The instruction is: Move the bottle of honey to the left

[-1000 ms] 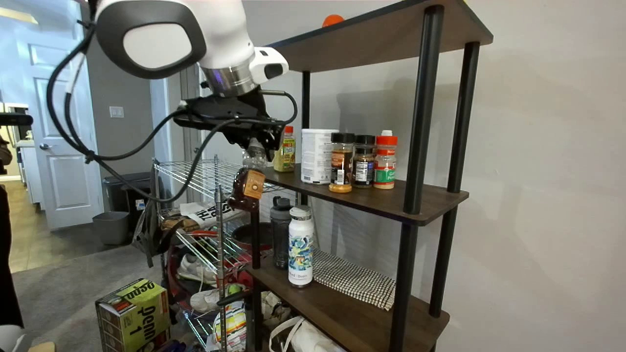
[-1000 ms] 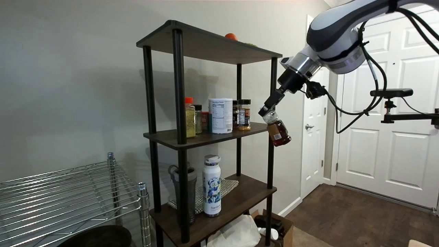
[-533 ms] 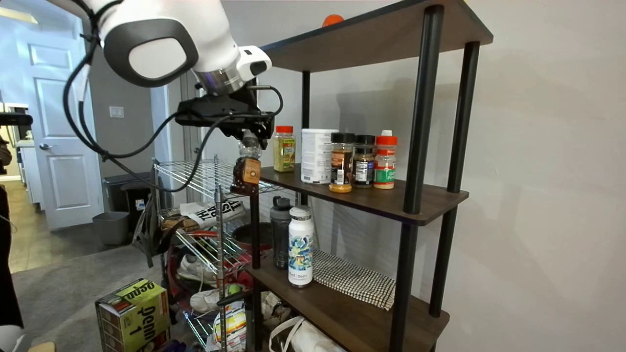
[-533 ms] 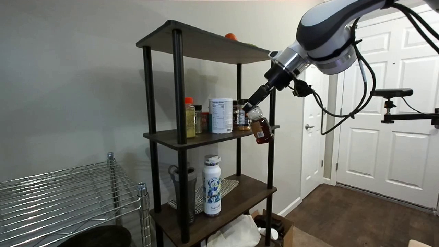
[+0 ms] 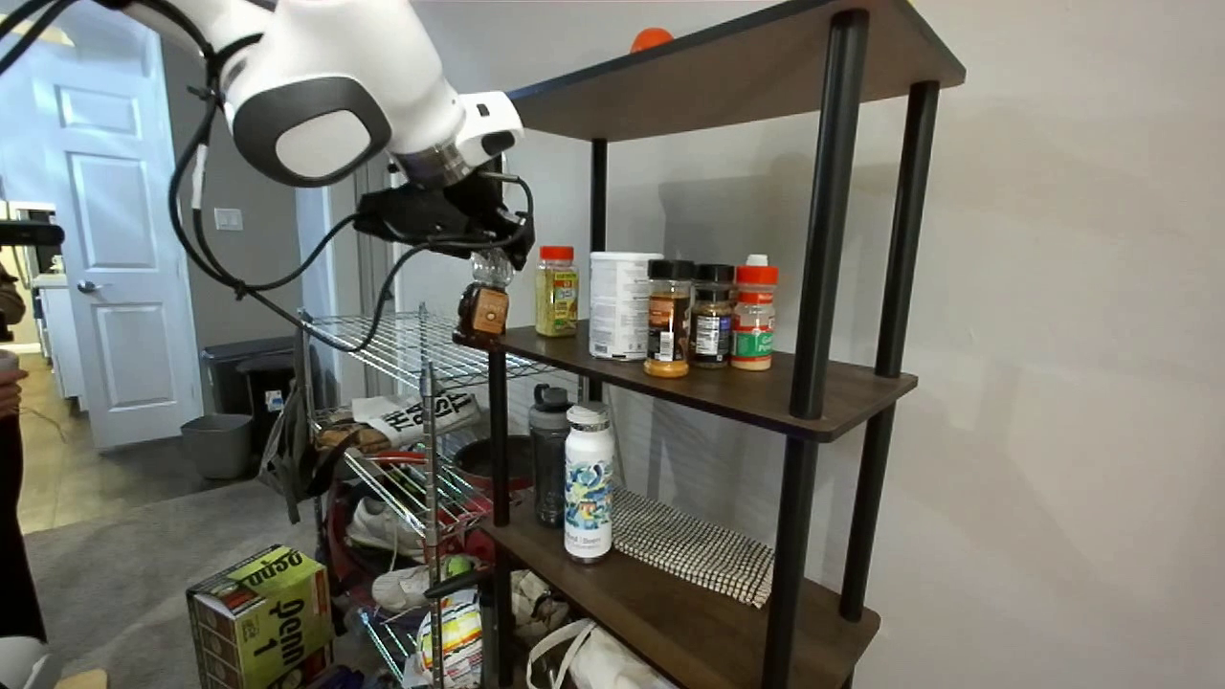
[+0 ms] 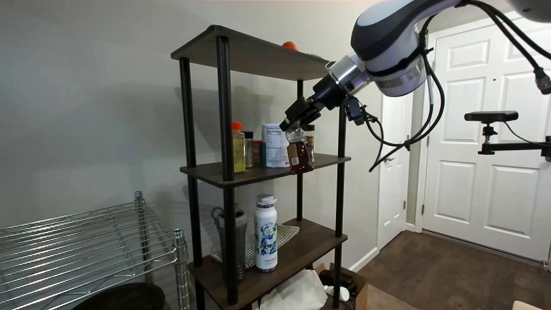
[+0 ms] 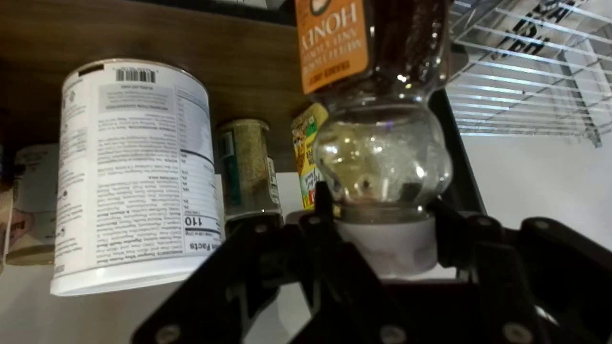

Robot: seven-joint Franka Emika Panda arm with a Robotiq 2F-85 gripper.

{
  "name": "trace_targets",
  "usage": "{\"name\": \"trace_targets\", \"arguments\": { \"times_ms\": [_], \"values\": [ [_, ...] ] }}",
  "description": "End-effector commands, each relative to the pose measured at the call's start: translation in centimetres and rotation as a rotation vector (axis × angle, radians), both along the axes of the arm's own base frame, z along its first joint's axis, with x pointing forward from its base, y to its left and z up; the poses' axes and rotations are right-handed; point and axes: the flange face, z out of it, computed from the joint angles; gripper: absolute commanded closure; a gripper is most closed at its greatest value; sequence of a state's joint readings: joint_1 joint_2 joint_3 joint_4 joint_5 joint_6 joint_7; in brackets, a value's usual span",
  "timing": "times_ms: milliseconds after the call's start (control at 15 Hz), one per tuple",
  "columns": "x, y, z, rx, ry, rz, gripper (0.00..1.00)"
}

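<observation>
Grey wall (image 6: 107, 120) backs a black-posted stand (image 5: 828, 211), whose dark middle level is the worktop (image 5: 737, 388). Out at its front is the honey (image 5: 486, 308), dark below and clear above, orange-labelled. It is held top up, leaning slightly. In an exterior view it shows against the left front corner; in an exterior view the honey (image 6: 300, 155) overlaps the front edge at its base, nearer the right front corner. Whether it touches the worktop I cannot tell. In the wrist view the pincer (image 7: 382, 227) grips the honey by its capped top, jaws pressed in on either side.

Near the worktop's left edge stands a yellow bottle (image 5: 556, 292). Right of it are a white can (image 5: 622, 306), black-capped jars (image 5: 668, 316), one close to the front edge, and a red-capped jar (image 5: 754, 321). On the lower shelf (image 6: 318, 234) are a white bottle (image 6: 266, 234), a grey bottle (image 5: 549, 455) and a checked cloth (image 5: 694, 545).
</observation>
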State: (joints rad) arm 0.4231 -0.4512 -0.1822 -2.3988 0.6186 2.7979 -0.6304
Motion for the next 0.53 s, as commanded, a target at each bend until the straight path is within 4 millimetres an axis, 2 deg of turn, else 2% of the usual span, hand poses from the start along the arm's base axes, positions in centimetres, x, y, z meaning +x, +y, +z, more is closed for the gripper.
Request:
{"name": "trace_targets", "arguments": {
  "times_ms": [0, 467],
  "values": [
    [1.2, 1.2, 2.3, 0.125, -0.081, -0.083, 0.83],
    [3.1, 2.0, 5.8, 0.216, -0.251, -0.142, 0.83]
  ]
}}
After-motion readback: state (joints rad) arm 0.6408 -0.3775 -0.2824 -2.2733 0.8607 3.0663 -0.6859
